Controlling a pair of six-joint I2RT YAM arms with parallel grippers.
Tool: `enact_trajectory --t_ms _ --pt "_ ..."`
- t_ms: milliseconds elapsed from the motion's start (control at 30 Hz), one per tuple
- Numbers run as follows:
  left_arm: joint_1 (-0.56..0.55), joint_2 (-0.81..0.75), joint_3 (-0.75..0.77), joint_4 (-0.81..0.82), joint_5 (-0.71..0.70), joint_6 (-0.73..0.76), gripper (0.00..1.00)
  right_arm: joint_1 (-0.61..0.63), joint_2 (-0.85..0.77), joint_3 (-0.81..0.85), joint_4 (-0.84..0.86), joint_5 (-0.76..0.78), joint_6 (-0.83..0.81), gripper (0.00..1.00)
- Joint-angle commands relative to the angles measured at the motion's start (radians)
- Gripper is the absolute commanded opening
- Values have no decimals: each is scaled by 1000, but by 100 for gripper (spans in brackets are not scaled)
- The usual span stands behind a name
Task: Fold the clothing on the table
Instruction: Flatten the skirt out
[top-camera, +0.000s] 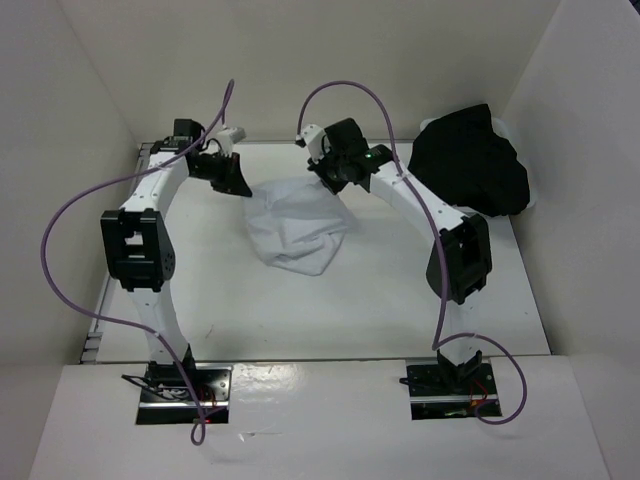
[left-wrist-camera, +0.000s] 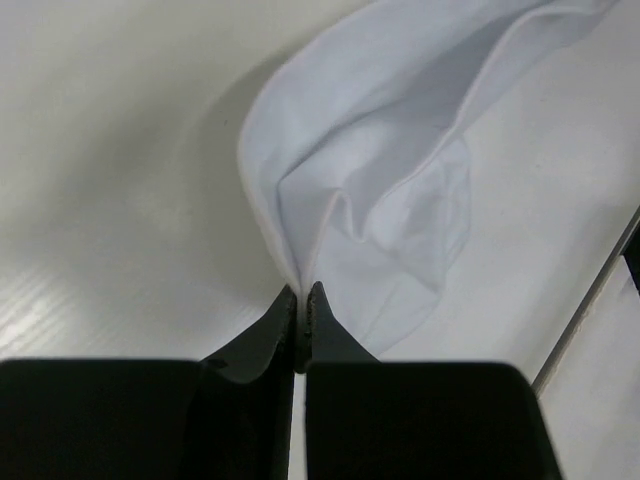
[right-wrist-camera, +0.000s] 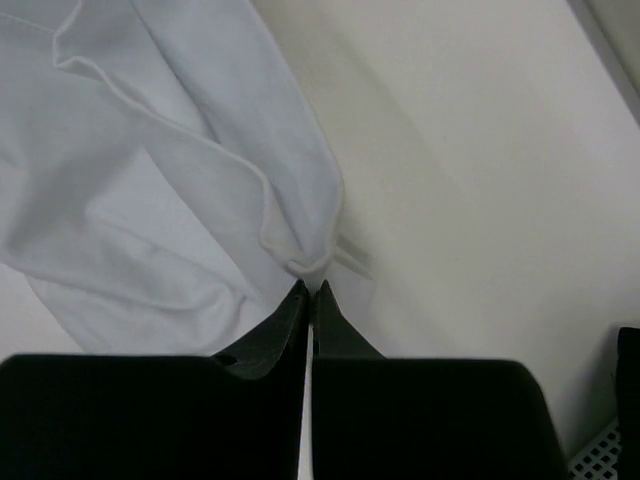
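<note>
We find the clothing (top-camera: 298, 228) on the far middle of the table (top-camera: 360, 310), bunched into a loose, rumpled heap between the two arms and well apart from the black garment (top-camera: 470, 160) in the far right corner. The left gripper (left-wrist-camera: 302, 305) has its jaws pressed together on a thin fold at the cloth's far left edge. The right gripper (right-wrist-camera: 310, 298) is likewise clamped on a small gathered pucker at the far right edge. We judge the fabric to be very light and thoroughly limp: it sags in soft curves from each pinch, shows fine creases and a narrow hem line, and holds no shape of its own. It will not break, but it will drape, twist and drag wherever it is not supported, and a thin layer like this can slide out of a shallow bite. We think the best places to hold it are the hemmed edges and corners, where the doubled cloth gives the jaws more to bite on, with one hold on each side so that the sheet spreads flat between them. Both pinches look to sit right at the edge, which suits that. From the wrist views we cannot tell whether each pinch takes one layer or several.
</note>
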Motion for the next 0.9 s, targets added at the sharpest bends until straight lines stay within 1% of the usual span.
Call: enact_trajectory --t_ms 0,167,300,400,467,500,567,600,633,667,733,767,867 --pt "-36 -121 116 -47 22 40 0 -6 -115 119 -31 -14 1 0" --pt "-54 -222 202 -93 51 50 0 -15 -204 164 -65 8 -28 0" --pt "-54 -335 214 -102 51 68 0 -24 -273 164 -94 -5 -48 0" --pt "-54 -420 191 -102 51 77 0 -43 -323 164 -119 -63 -48 0" --pt "-54 -464 178 -102 51 86 0 -54 -350 164 -139 -115 -73 0" --pt "-54 -512 178 -102 51 86 0 -54 -374 173 -163 -135 -73 0" --pt "-54 -559 147 -102 51 109 0 -80 -399 173 -189 -210 -90 0" --pt "-54 -608 147 -102 42 109 0 -93 -422 173 -212 -240 -103 0" --pt "-54 -632 136 -102 42 120 0 -107 -433 182 -226 -323 -114 0" --pt "-54 -673 136 -111 42 120 0 -135 -443 182 -240 -365 -114 0" --pt "-40 -704 136 -139 69 133 0 -159 -475 173 -287 -450 -148 0" --pt "-27 -734 124 -159 90 143 0 -178 -486 164 -304 -525 -160 0" --pt "-17 -788 90 -173 112 162 0 -196 -528 135 -355 -624 -198 0"
